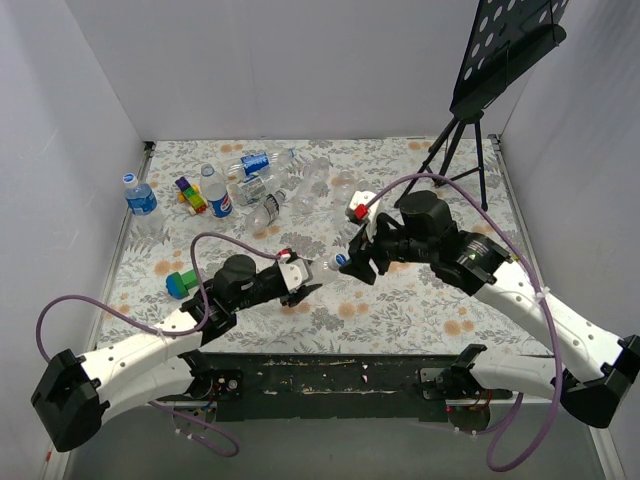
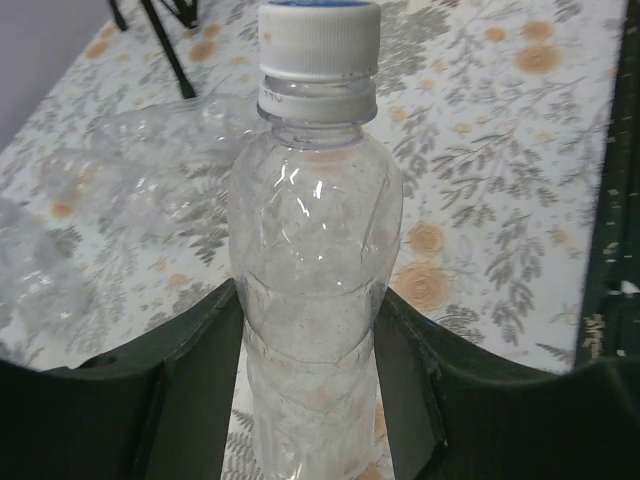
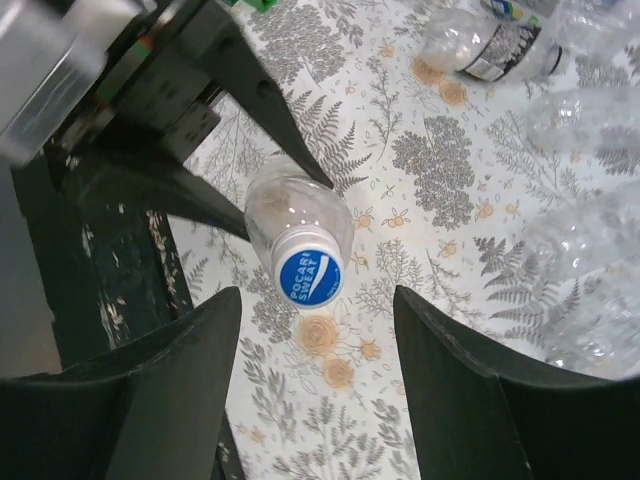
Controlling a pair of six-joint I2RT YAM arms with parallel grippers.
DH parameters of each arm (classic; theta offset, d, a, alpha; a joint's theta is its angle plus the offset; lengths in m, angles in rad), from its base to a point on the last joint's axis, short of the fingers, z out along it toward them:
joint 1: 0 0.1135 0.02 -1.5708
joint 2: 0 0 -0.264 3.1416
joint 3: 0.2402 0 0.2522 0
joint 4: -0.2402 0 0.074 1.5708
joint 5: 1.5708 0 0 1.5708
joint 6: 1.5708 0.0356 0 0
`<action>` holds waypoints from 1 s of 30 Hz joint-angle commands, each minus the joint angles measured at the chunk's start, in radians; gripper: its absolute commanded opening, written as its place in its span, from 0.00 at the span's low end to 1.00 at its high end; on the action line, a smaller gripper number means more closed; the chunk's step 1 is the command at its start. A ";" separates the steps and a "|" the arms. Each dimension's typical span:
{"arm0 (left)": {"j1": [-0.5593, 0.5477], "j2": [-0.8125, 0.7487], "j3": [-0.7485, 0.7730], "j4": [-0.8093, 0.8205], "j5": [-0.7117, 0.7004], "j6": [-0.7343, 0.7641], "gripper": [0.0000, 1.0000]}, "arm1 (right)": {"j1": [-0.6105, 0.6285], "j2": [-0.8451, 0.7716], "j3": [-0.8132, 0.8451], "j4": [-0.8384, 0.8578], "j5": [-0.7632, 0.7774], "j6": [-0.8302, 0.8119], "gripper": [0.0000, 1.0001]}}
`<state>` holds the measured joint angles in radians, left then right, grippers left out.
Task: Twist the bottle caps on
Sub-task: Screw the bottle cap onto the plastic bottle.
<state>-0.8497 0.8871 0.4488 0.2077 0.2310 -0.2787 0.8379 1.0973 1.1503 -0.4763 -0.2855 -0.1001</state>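
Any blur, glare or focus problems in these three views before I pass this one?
Top external: even, soft light, faint shadows, all sharp. Left wrist: the held bottle is crisp with small glints; the loose bottles behind it are out of focus. Right wrist: the cap print reads clearly; the near fingers are dark and soft-edged.

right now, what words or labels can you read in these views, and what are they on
"POCARI SWEAT": on the blue top of the cap on the clear bottle.
Label band on the standing bottle at far left: too small to read.
Label on the lying bottle: blurred, unreadable.
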 commanded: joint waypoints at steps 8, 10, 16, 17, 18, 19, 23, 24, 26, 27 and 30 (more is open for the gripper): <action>0.103 0.079 0.077 -0.037 0.582 -0.149 0.46 | 0.003 -0.036 0.094 -0.217 -0.296 -0.500 0.69; 0.103 0.082 0.079 -0.036 0.594 -0.149 0.46 | 0.004 -0.018 0.104 -0.229 -0.322 -0.523 0.68; 0.104 0.081 0.076 -0.034 0.596 -0.149 0.46 | 0.003 0.036 0.157 -0.309 -0.395 -0.570 0.63; 0.104 0.082 0.077 -0.034 0.594 -0.151 0.46 | 0.003 0.038 0.157 -0.312 -0.403 -0.573 0.62; 0.103 0.081 0.079 -0.033 0.594 -0.152 0.46 | 0.003 0.041 0.157 -0.315 -0.411 -0.576 0.62; 0.103 0.081 0.079 -0.033 0.594 -0.155 0.46 | 0.003 0.039 0.157 -0.318 -0.417 -0.578 0.61; 0.103 0.081 0.079 -0.028 0.591 -0.157 0.46 | 0.003 0.039 0.155 -0.332 -0.440 -0.586 0.60; 0.104 0.081 0.077 -0.027 0.590 -0.159 0.46 | 0.004 0.041 0.154 -0.337 -0.440 -0.589 0.59; 0.106 0.079 0.077 -0.024 0.588 -0.162 0.46 | 0.004 0.047 0.152 -0.344 -0.437 -0.589 0.59; 0.106 0.081 0.076 -0.022 0.588 -0.163 0.46 | 0.004 0.050 0.150 -0.344 -0.434 -0.589 0.58; 0.109 0.078 0.074 -0.013 0.593 -0.169 0.46 | 0.004 0.055 0.144 -0.347 -0.425 -0.587 0.57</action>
<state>-0.7486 0.9771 0.4892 0.1726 0.8017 -0.4362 0.8383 1.1469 1.2625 -0.8131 -0.6884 -0.6701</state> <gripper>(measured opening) 0.486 0.578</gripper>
